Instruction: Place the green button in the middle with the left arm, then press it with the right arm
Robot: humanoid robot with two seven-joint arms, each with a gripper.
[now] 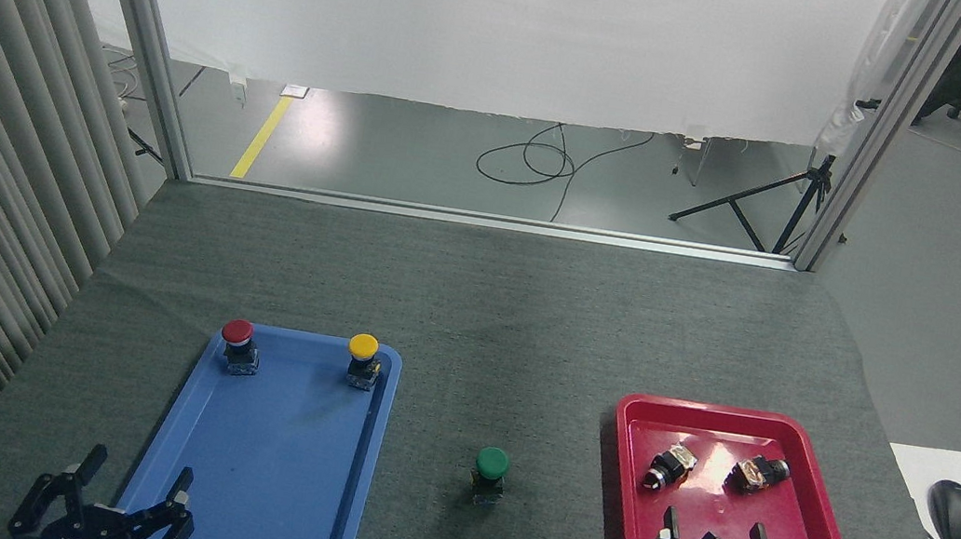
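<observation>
Green button (492,464) stands upright on the middle (507,348) of the tabletop, between the blue tray (266,456) and red tray (759,426), touching neither. Left end effector (127,483) and right end effector (716,531) both have fingers spread, empty. Placement appears complete; whether pressing is done cannot be judged. If not, the right end effector must close and descend onto the cap.

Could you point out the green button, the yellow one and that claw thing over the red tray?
Round domed green push-button (492,462), head view: on its cap.
Yellow-capped round push-button (363,346), head view: on its cap.
Right black metal pincer (713,533), head view: midway between fingertips.
</observation>
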